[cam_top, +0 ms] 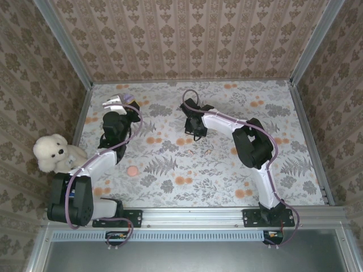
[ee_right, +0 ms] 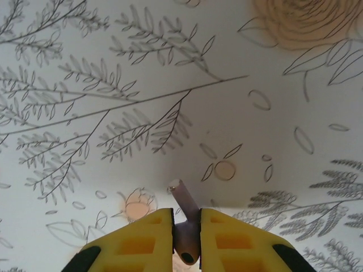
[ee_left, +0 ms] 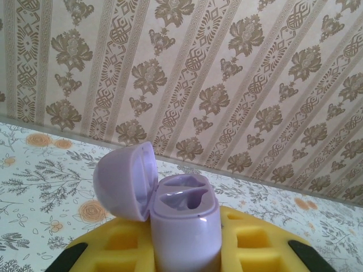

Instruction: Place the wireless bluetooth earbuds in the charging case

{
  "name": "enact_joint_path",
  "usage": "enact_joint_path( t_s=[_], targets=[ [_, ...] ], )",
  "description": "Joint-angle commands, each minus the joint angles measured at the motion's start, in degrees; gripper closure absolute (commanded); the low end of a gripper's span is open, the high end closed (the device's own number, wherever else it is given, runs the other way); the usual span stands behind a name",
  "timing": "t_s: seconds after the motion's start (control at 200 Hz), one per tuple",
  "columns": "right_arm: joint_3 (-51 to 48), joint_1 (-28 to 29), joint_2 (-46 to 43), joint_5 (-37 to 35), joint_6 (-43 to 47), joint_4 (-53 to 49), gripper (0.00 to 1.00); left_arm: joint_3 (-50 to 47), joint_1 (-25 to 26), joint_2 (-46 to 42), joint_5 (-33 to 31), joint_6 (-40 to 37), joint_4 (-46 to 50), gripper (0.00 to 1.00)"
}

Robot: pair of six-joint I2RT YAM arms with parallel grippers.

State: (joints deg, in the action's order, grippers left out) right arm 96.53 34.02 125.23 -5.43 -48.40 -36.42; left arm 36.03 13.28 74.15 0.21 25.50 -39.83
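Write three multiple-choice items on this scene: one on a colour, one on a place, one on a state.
1. What colour is the charging case?
A. white
B. lilac
C. black

2. Where is the earbud?
A. seated inside the case
B. lying loose, untouched
C. pinched in the right tool

3. How does the case's lid stand?
A. swung open on its hinge
B. shut
C. taken off altogether

Answers:
1. B: in the left wrist view the body and lid are both pale purple.
2. C: in the right wrist view the yellow fingers clamp it, with its stem poking out in front.
3. A: the lid leans back to one side, baring the two wells.
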Motion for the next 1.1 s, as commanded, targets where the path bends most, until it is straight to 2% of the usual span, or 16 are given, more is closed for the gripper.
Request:
enact_joint_path(
  t_s=[0.0, 0.19, 0.275, 0.52, 1.095],
  targets=[
    [0.7, -0.1, 1.2, 0.9, -1.3, -1.9, 0.82, 1.7, 0.9, 0.5, 0.4, -0.5, -1.4, 1.0],
    [-0.9, -0.1, 1.2, 2.1, -2.6, -0.9, 0.6, 2.2, 2.2, 1.7, 0.1, -0.7, -2.0, 1.0],
    [-2.2, -0.1, 0.5, 2.3, -3.1, -0.2, 0.55, 2.3, 2.5, 1.7, -0.1, -0.9, -1.9, 1.0],
    [-3.0, 0.2, 0.1, 4.0, -3.8, 1.3, 0.51, 2.3, 2.7, 1.3, -0.2, -1.1, -2.0, 1.0],
    [1.2, 3.8, 2.7, 9.7, -7.6, 4.0, 0.49, 2.0, 2.7, 1.1, -0.5, -1.3, -1.9, 1.0]
  ],
)
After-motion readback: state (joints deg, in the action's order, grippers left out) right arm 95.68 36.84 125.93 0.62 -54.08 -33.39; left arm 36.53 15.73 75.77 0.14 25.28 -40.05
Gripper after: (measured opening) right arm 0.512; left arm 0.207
